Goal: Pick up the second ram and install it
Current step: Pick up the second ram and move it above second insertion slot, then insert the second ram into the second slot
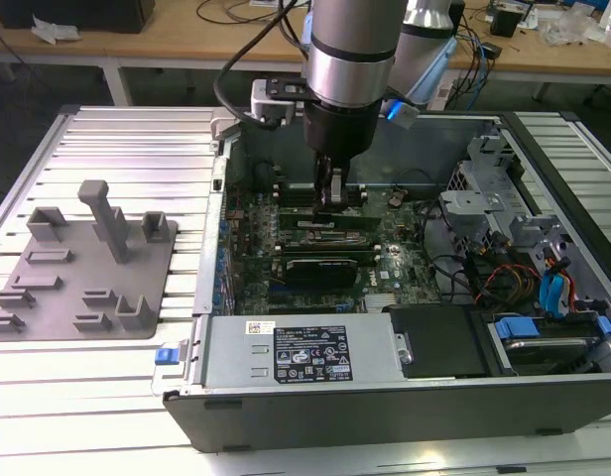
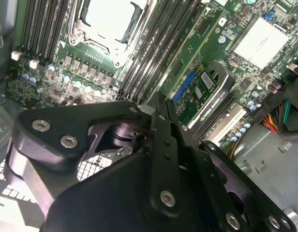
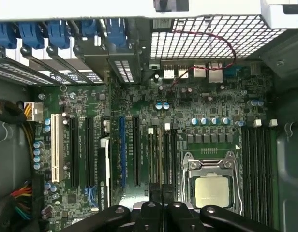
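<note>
we judge seating is in hand: our gripper (image 1: 331,201), fingers together, sits at the memory slots (image 3: 169,154) beside the processor (image 3: 212,192); finishing calls for straight downward pressure.

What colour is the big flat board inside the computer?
Green. The board shows best in the first wrist view.

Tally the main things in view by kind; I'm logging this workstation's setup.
Open computer case: 1
Silver processor: 1
Labelled power supply: 1
Grey fixture tray: 1
Gripper: 1
Total: 5
</note>
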`<state>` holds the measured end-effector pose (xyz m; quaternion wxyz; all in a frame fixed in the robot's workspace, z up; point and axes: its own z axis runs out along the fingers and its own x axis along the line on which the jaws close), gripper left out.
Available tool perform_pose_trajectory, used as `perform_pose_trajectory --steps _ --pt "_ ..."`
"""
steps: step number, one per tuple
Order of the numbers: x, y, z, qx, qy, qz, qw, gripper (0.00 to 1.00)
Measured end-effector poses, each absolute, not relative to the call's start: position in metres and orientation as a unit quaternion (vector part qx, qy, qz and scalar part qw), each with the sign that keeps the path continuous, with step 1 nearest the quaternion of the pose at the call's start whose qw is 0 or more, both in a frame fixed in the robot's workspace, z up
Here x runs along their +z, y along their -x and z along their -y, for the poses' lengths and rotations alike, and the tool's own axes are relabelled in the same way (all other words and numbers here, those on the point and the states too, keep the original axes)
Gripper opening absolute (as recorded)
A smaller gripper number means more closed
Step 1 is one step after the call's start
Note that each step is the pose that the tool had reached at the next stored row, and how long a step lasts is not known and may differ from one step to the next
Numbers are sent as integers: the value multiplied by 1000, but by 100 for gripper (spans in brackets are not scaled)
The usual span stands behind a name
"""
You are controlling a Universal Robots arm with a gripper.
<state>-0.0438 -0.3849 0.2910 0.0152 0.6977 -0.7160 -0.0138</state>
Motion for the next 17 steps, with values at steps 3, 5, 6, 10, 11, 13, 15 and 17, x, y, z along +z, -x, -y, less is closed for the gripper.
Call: perform_pose_trajectory --steps 3,5,6,10,11,13,15,17 --pt "289 44 384 -13 -703 711 14 9" --pt "287 44 383 -12 -714 700 14 9" --pt "286 44 382 -12 -717 697 13 9" --pt "278 44 379 -10 -720 693 12 9" --pt "276 44 379 -10 -718 695 12 9" --pt "276 44 379 -11 -718 696 13 9" --pt "276 44 379 -11 -717 697 12 9" --pt "276 44 379 -11 -717 697 12 9"
